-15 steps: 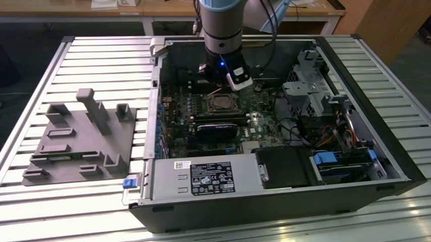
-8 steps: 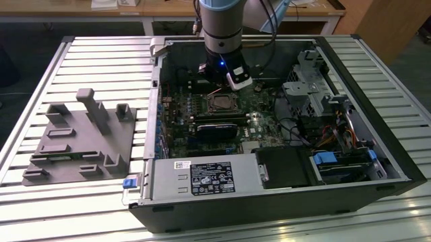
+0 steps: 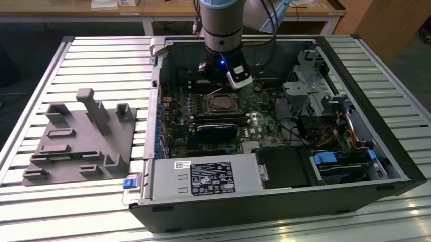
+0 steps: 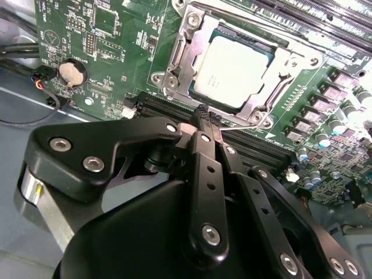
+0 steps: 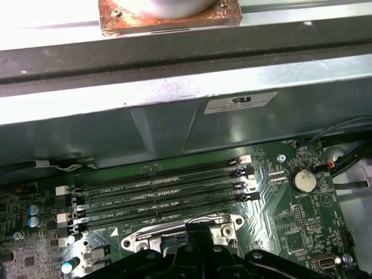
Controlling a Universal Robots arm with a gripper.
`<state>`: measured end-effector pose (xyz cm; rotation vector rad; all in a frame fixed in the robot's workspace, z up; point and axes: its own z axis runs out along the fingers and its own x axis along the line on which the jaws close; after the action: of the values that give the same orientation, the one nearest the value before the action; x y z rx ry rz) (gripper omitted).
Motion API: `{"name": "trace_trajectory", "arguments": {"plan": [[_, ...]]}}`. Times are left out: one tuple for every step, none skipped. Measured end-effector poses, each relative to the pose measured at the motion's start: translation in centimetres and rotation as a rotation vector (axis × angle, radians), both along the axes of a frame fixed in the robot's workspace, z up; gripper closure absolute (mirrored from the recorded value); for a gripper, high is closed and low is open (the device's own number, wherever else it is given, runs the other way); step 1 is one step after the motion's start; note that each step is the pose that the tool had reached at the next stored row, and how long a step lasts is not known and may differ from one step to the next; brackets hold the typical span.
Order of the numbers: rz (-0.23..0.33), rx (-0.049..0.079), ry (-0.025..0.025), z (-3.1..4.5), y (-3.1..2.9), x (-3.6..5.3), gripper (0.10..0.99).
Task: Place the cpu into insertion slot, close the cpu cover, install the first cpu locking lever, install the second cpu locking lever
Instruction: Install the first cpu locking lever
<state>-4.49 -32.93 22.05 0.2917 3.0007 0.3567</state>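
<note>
The claw (image 4: 206,123) hangs low inside the open computer case (image 3: 269,212), its black fingers (image 4: 201,119) drawn tightly together with no gap showing between them. A thin wire locking lever (image 4: 244,124) runs out from just beside the tips. I cannot tell whether the tips pinch its end or only press against it, but being down at the lever looks like the reason the claw sits so low and close.

Just beyond the tips, the chip (image 4: 235,70) already lies flat in its socket (image 3: 219,104). The silver cover frame (image 4: 185,46) is folded down around it, so only the dull grey top shows through the cut-out. By my reading the seating and the cover are done and the work is at the levers.

Behind the claw run the long black memory slots (image 5: 163,192), and off to one side of it a coin battery (image 4: 71,72) sits on the green board (image 4: 116,35).

The case lies on its side on a slatted metal table (image 3: 101,60). Well away from the claw, towards the exterior view's left, stands a grey holder (image 3: 81,136) with pegs and pockets. A wooden desk (image 3: 168,7) stands behind the table.
</note>
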Motion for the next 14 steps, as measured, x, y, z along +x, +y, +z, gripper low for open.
{"name": "trace_trajectory", "arguments": {"plan": [[0.000, 0.000, 0.0001, 0.00, 0.01, 0.00, 0.980], [0.000, 0.000, 0.0000, -0.01, 0.04, 0.00, 0.980], [0.000, 0.000, 0.0001, -0.02, 0.08, -0.01, 0.980], [0.000, 0.000, 0.0001, -0.05, 0.15, -0.01, 0.980], [0.000, 0.000, 0.0000, -0.08, 0.22, 0.00, 0.980], [0.000, 0.000, 0.0001, -0.10, 0.32, 0.00, 0.980], [0.000, 0.000, 0.0001, -0.12, 0.42, 0.00, 0.980], [0.000, 0.000, 0.0000, -0.14, 0.51, 0.00, 0.980], [0.000, 0.000, 0.0000, -0.17, 0.57, 0.00, 0.980], [0.000, 0.001, -0.0002, -0.21, 0.61, 0.00, 0.980], [0.000, 0.001, -0.0008, -0.28, 0.63, 0.00, 0.980], [0.000, 0.000, -0.0019, -0.35, 0.66, -0.01, 0.980], [0.000, 0.000, -0.0038, -0.44, 0.70, -0.01, 0.980], [0.000, 0.000, -0.0065, -0.54, 0.73, -0.01, 0.980]]}}
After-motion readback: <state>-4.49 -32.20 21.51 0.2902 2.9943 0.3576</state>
